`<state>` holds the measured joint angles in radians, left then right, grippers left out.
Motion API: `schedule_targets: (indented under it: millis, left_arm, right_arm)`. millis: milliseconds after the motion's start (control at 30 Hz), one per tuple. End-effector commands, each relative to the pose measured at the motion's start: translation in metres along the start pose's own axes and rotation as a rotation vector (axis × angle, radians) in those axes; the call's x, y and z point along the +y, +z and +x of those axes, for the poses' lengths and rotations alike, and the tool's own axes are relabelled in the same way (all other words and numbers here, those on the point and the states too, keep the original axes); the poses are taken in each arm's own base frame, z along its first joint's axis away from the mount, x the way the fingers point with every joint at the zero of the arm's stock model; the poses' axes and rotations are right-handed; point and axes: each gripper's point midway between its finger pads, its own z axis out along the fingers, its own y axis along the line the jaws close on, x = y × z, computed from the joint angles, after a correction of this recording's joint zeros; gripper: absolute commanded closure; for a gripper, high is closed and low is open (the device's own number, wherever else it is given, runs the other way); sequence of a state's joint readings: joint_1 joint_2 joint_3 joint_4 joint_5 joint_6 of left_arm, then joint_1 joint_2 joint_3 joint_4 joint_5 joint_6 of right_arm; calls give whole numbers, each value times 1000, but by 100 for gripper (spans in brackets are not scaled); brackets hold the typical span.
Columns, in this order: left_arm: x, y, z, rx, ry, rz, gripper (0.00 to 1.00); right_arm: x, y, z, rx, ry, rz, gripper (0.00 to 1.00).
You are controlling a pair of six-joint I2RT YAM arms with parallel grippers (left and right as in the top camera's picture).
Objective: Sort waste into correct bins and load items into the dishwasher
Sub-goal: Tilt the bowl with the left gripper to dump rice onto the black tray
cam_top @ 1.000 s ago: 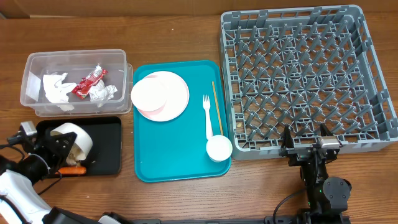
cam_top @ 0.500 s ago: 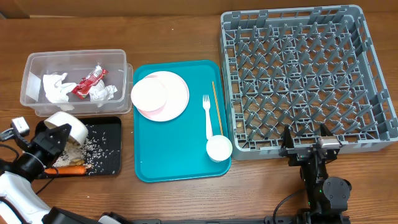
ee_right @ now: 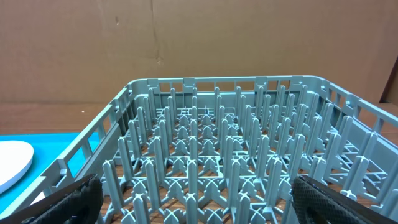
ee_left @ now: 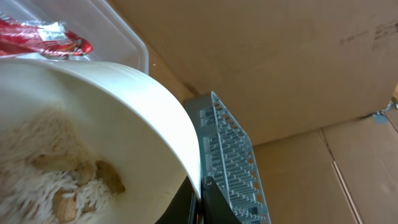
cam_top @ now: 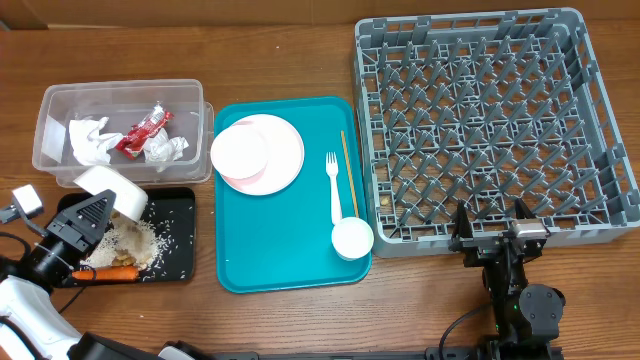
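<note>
My left gripper [cam_top: 85, 215] is shut on the rim of a small white bowl [cam_top: 112, 190], tipped over the black tray [cam_top: 178, 235]. White rice and brownish bits [cam_top: 130, 240] lie heaped in the tray beside an orange carrot [cam_top: 112, 272]. In the left wrist view the bowl [ee_left: 106, 124] still holds rice and brown bits [ee_left: 68, 180]. The clear tub [cam_top: 60, 105] holds white napkins [cam_top: 90, 140] and the red wrapper [cam_top: 142, 130]. On the teal tray [cam_top: 290, 250] sit the pink plate [cam_top: 280, 150] with a white bowl [cam_top: 240, 152], the fork [cam_top: 333, 185], the stick [cam_top: 347, 170] and the cup [cam_top: 352, 238]. My right gripper [cam_top: 498, 235] is open by the grey rack [cam_top: 480, 120].
The rack fills the right wrist view [ee_right: 217, 155], directly ahead of the open right fingers [ee_right: 74, 196]. Brown cardboard walls stand behind the table. The teal tray lies between the black tray and the rack.
My left gripper has lifted and tipped the bowl toward the tub end of the black tray. Rice has poured out and now forms a heap in the tray. The right arm has not moved.
</note>
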<state>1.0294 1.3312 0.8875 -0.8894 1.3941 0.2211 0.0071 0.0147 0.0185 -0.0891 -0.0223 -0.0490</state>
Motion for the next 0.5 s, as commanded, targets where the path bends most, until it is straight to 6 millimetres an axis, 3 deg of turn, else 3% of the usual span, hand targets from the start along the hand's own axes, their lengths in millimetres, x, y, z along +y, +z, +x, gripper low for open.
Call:
schedule_targets:
  millis: [0, 267, 367, 467]
  left_arm:
    - [-13, -2, -2, -21, 69, 49, 96]
    - [-16, -2, 0, -21, 80, 60, 96]
    - [-29, -3, 3, -34, 55, 128, 96]
    - [-29, -3, 1, -40, 93, 134, 96]
  right_arm:
    - [0, 0, 1, -7, -1, 1, 0]
    - [0, 0, 1, -7, -1, 1, 0]
    - [0, 0, 1, -7, -1, 1, 0]
    - [0, 0, 1, -7, -1, 1, 0]
